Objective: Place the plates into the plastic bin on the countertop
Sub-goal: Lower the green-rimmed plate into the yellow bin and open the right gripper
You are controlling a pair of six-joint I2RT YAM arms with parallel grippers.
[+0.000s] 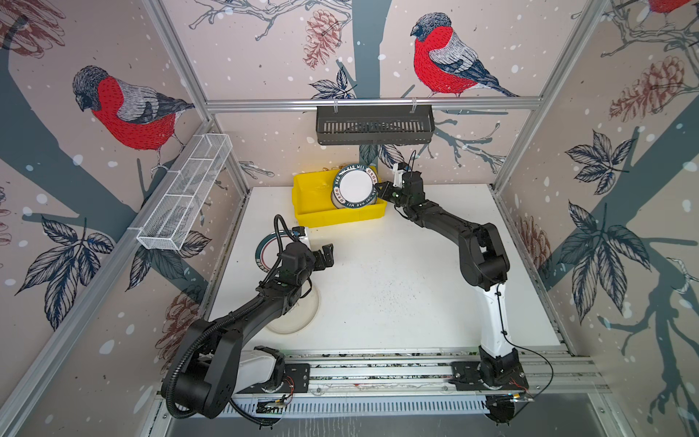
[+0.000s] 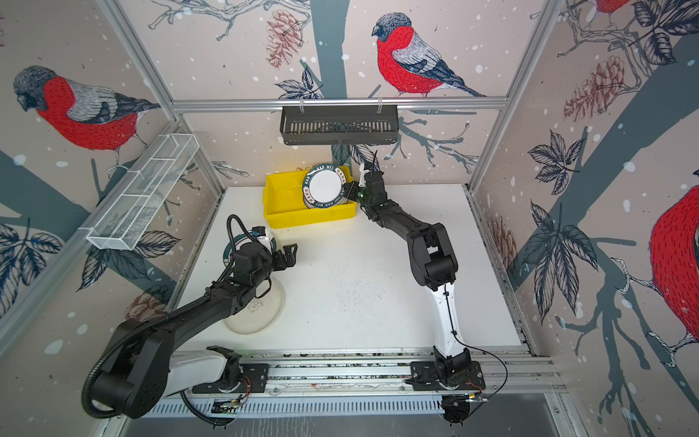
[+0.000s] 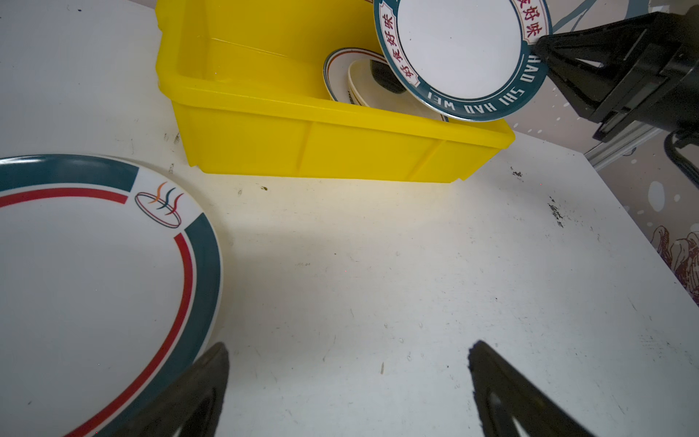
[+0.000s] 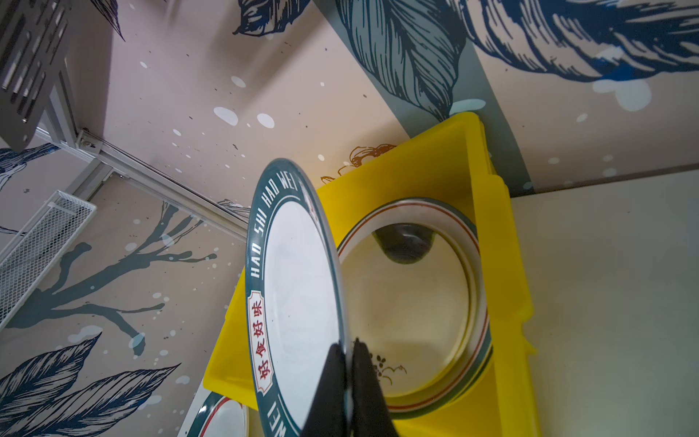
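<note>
My right gripper (image 4: 346, 346) is shut on the rim of a white plate with a dark green lettered rim (image 4: 295, 302), holding it tilted on edge above the right half of the yellow plastic bin (image 1: 321, 204). A stack of plates (image 4: 412, 314) lies flat in the bin beneath it. On the countertop (image 1: 397, 283), a plate with green and red stripes (image 3: 94, 283) and a plain cream plate (image 1: 299, 314) lie at the left, partly hidden by the left arm. My left gripper (image 3: 350, 345) hovers open and empty beside the striped plate.
The bin stands at the back of the countertop against the wall. A dark slotted basket (image 1: 374, 125) hangs on the back rail above it. A white wire-mesh tray (image 1: 185, 193) hangs on the left rail. Black specks are scattered on the white surface.
</note>
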